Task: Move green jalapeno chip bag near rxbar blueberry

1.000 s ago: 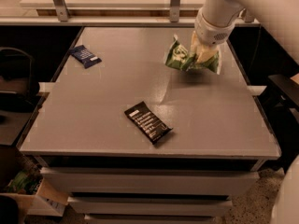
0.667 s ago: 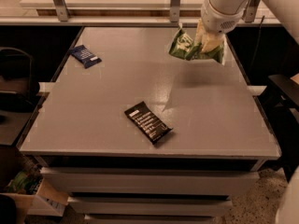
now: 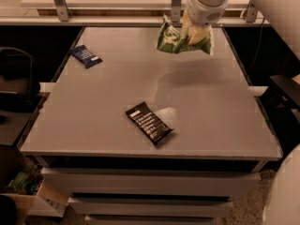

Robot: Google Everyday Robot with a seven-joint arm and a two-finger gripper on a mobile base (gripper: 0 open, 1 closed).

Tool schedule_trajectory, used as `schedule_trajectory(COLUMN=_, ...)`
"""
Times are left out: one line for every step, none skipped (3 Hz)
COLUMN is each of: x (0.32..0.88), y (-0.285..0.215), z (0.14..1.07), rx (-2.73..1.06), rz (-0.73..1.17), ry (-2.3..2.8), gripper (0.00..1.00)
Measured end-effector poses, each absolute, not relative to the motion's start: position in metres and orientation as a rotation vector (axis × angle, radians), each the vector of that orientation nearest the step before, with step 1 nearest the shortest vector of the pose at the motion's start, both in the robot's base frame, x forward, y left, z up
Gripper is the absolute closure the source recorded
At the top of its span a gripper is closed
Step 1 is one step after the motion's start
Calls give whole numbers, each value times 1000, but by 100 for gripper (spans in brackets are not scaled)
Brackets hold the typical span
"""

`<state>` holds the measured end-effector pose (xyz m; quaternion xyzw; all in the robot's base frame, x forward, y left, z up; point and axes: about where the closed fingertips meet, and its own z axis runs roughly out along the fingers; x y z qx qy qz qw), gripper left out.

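The green jalapeno chip bag (image 3: 176,40) hangs in the air above the far right part of the grey table (image 3: 93,121), its shadow on the surface below. My gripper (image 3: 193,32) comes down from the top right and is shut on the bag's right side. The rxbar blueberry (image 3: 86,56), a small dark blue wrapper, lies flat near the table's far left edge, well to the left of the bag.
A larger black bar wrapper with white stripes (image 3: 148,123) lies near the table's front middle. A shelf rail with metal posts (image 3: 174,1) runs behind the table. A dark chair (image 3: 14,78) stands left, another dark object (image 3: 286,90) right. A box (image 3: 23,186) sits on the floor.
The gripper has lifted the chip bag off the table and carried it up and to the left. The two bar wrappers have not moved.
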<state>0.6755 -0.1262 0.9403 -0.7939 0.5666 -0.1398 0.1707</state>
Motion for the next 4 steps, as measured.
schedule_trajectory(x=682, y=-84, z=960, rx=-2310, rz=-441, ry=1442, gripper=100)
schedule_trajectory(x=690, y=-36, z=962, rx=-2370, rz=-428, ry=1292, gripper=100)
schedule_trajectory(x=698, y=6, z=949, rx=-2427, rz=-398, ry=1253, gripper=100)
schedule_trajectory(x=704, y=33, z=933, rx=-2451, rz=-372, ry=1303, gripper=100)
